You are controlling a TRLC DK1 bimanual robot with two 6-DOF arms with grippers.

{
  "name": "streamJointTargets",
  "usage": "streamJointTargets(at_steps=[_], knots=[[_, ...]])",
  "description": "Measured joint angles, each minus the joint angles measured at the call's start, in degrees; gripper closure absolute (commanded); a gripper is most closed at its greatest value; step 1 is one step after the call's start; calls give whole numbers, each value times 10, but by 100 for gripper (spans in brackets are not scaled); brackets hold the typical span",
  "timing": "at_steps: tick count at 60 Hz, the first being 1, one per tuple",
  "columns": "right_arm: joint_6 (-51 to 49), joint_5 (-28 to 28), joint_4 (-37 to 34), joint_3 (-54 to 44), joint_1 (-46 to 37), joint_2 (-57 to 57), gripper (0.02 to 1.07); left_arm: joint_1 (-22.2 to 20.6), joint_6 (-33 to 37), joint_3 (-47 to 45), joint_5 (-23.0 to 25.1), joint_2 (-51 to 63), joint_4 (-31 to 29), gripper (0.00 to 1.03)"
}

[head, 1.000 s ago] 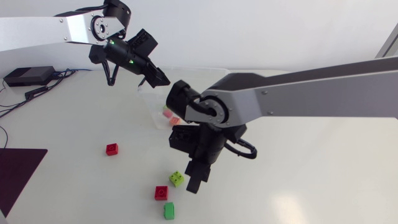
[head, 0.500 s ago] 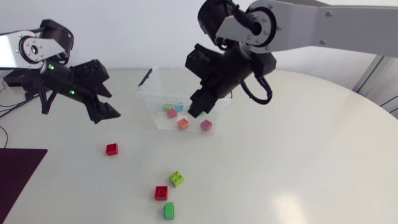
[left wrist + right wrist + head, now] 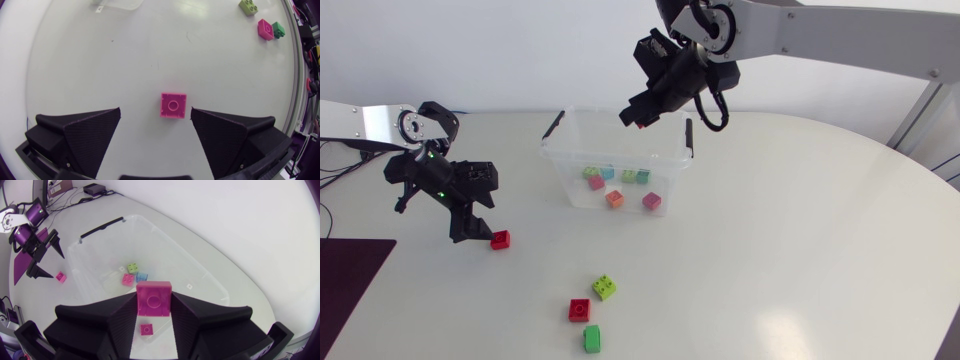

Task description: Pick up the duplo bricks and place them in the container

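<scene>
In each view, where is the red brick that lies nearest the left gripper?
Head view: red brick beside the left gripper.
Left wrist view: the brick between the open fingers.
Right wrist view: the brick beside the left gripper, outside the container.
Shared landmark: the clear container.

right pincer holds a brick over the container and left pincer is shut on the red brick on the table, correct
Not quite. The left pincer is open: the red brick lies loose between its fingers, not gripped, as the left wrist view shows. The right pincer does hold a brick over the container.
</scene>
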Motion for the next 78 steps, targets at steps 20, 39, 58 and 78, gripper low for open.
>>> streamJointTargets(at_steps=[20, 39, 58, 78], knots=[[8, 15, -9, 94, -21, 96, 7, -30, 16, 4, -38, 51, -1, 9], [-1, 15, -4, -58, 52, -71, 7, -35, 16, 28, -42, 96, -8, 48], [26, 30, -47, -203, 144, -131, 7, -37, 13, 47, -33, 95, -31, 74], [59, 30, -85, -226, 196, -24, 11, -37, -18, 78, 47, -8, -90, 74]])
